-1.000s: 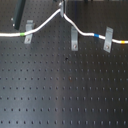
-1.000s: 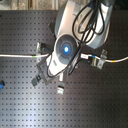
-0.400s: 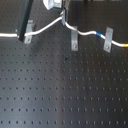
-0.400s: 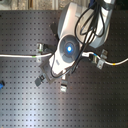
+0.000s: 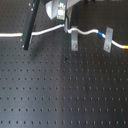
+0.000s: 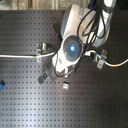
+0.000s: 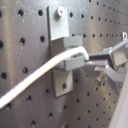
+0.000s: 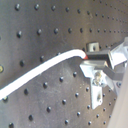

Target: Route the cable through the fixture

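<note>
Soft, low-res frames, even indoor light, mild glare on pale parts.

Both exterior views are blurry and blocky; perforated board (image 5: 65,95) reads dark matte, holes smeared to faint dots. Cable (image 5: 47,31) blows out near white beside the gripper (image 5: 66,25), bands clearly separable. In the second exterior view the arm housing (image 6: 70,47) is overexposed, with a glowing blue light at its centre; board greyer, washed toward the lower edge. Fixture (image 7: 64,50) in the first wrist view is fairly sharp, throwing a soft shadow on the board next to the gripper; near fingers (image 7: 112,62) are out of focus. Second wrist view is dimmer, cable (image 8: 45,67) softly lit, foreground blurred.
</note>
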